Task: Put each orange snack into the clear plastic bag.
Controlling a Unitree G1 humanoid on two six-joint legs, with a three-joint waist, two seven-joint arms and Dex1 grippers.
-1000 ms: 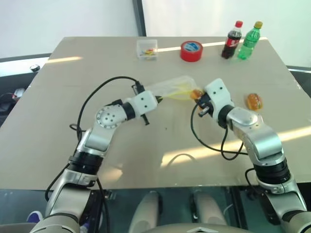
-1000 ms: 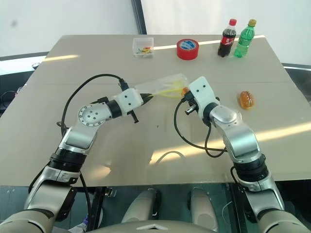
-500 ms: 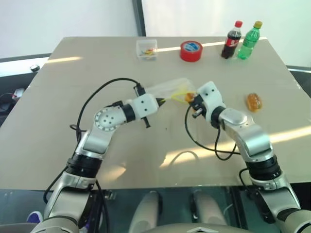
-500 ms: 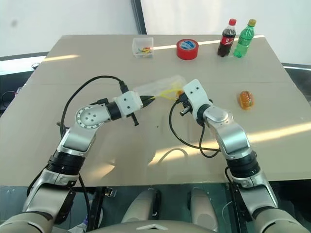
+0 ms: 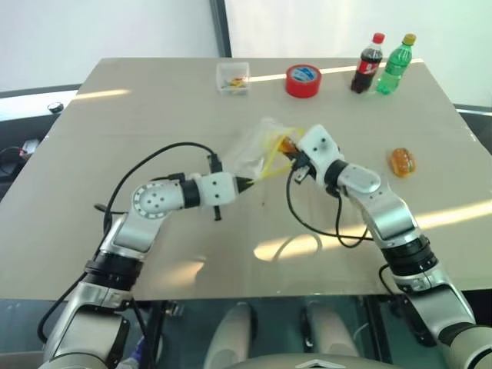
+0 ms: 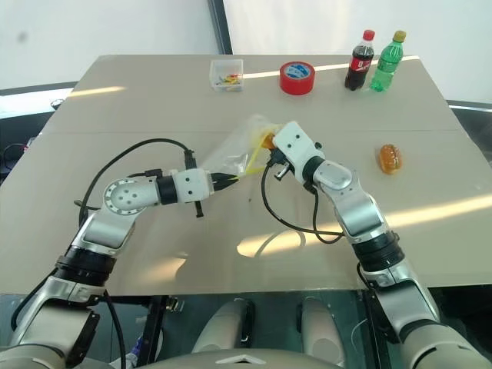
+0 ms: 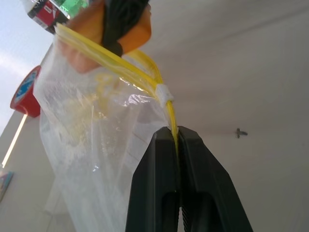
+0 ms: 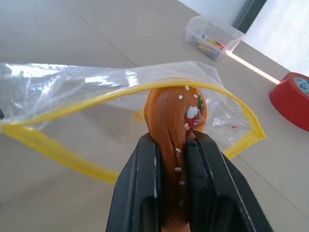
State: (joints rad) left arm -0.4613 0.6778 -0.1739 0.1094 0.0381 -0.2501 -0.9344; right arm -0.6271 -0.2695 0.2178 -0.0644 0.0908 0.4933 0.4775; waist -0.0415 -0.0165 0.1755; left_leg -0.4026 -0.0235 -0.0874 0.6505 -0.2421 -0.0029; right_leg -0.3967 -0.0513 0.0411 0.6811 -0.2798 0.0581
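Right wrist view: orange snack (image 8: 175, 145) between fingers (image 8: 140, 193).

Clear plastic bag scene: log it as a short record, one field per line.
bag: clear plastic bag lifted, mouth open
left gripper: shut on the bag's yellow strip
right gripper: shut on an orange snack at the bag mouth
second snack: on the table, robot's right
background: red tape roll, two bottles, small clear box

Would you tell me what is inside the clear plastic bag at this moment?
The orange snack sits at the open mouth of the clear plastic bag, clamped by the right gripper. The bag shows nothing else inside, though glare hides parts.
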